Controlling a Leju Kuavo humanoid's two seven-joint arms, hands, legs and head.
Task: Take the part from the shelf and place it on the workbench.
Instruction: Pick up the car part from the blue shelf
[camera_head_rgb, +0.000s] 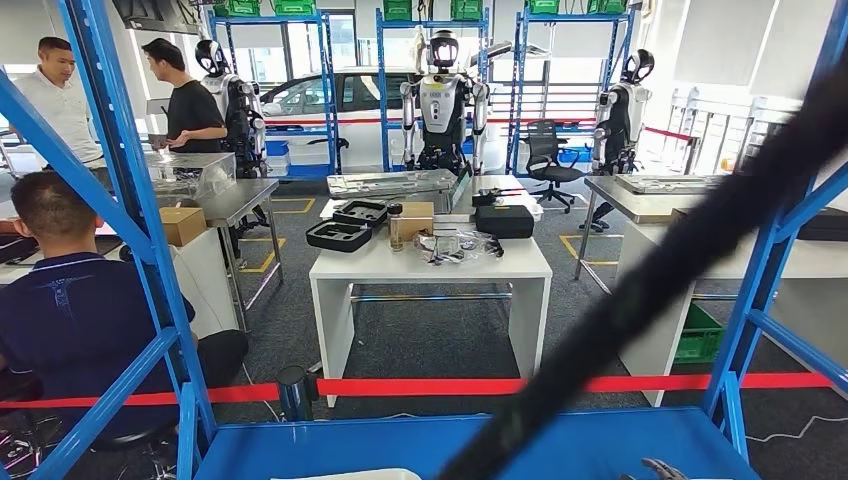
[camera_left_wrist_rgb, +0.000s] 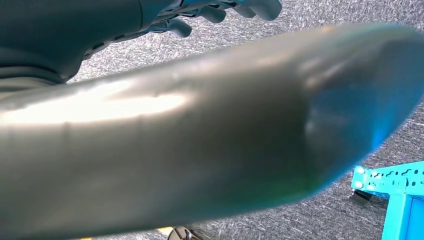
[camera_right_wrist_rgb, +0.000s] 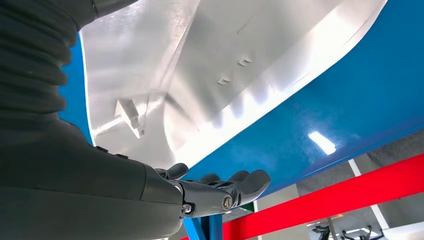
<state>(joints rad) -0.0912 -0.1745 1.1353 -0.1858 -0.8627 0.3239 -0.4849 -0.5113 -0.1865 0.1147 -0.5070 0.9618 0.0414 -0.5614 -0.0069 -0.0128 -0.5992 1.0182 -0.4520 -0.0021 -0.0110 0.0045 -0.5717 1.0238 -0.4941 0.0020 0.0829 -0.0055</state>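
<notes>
Sheet-metal part (camera_right_wrist_rgb: 210, 75), silvery and curved, lies on the blue shelf (camera_right_wrist_rgb: 320, 115) of the blue rack, and its pale edge (camera_head_rgb: 335, 474) shows at the bottom of the head view. The right hand (camera_right_wrist_rgb: 220, 190) sits just beside the part's edge with fingers stretched out together, holding nothing. In the left wrist view a large blurred grey surface crosses close to the camera; the left hand (camera_left_wrist_rgb: 220, 12) shows above grey carpet (camera_left_wrist_rgb: 310, 220) with fingers loosely curled, and whether it grips anything I cannot tell. Beyond a red barrier tape (camera_head_rgb: 560, 384) stands a white workbench (camera_head_rgb: 430, 268) carrying black trays.
</notes>
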